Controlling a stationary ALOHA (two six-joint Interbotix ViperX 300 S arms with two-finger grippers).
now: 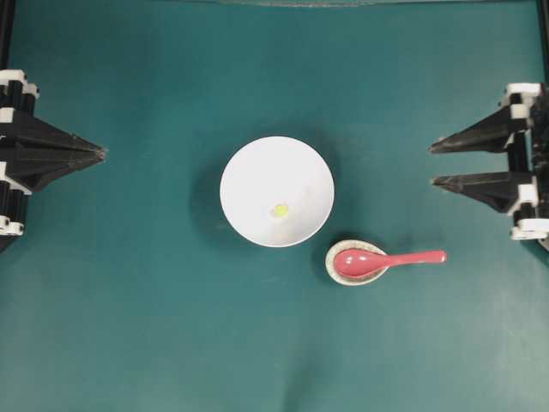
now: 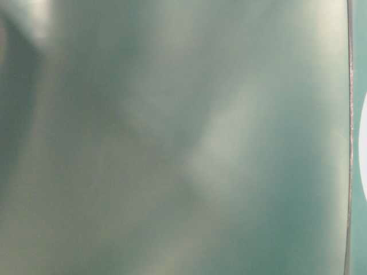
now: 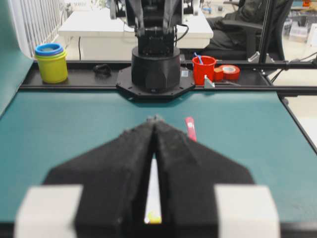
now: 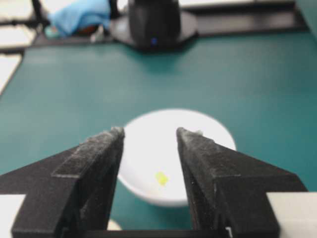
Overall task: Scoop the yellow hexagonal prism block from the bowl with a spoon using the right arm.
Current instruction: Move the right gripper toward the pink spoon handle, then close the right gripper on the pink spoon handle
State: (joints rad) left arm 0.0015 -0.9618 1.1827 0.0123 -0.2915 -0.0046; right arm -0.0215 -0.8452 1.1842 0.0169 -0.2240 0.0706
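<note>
Overhead, the white bowl [image 1: 276, 191] sits near the middle of the teal bench [image 1: 154, 326], and the yellow block [image 1: 280, 209] lies inside it, a little below centre in that view. Just beside the bowl's lower right rim is a small speckled dish [image 1: 353, 263]. The pink spoon [image 1: 386, 260] rests with its scoop in that dish and its handle pointing right, out over the bench.

At the right edge, the right gripper [image 1: 431, 164] has its jaws spread well apart, tips pointing toward the bowl, holding nothing. It is well apart from both spoon and bowl. From the right wrist camera the bowl [image 4: 171, 148] and block [image 4: 161, 178] show through the gap between the two black fingers [image 4: 96, 158].

At the left edge, the left gripper [image 1: 102, 154] has its jaws pressed together to a point, also with nothing in them. Its wrist view shows the closed tips [image 3: 155, 120], with part of the spoon [image 3: 190, 129] beyond them and a sliver of the block [image 3: 153, 217] through the slit.

The table-level view is a blurred green wash; nothing can be told from it.
</note>
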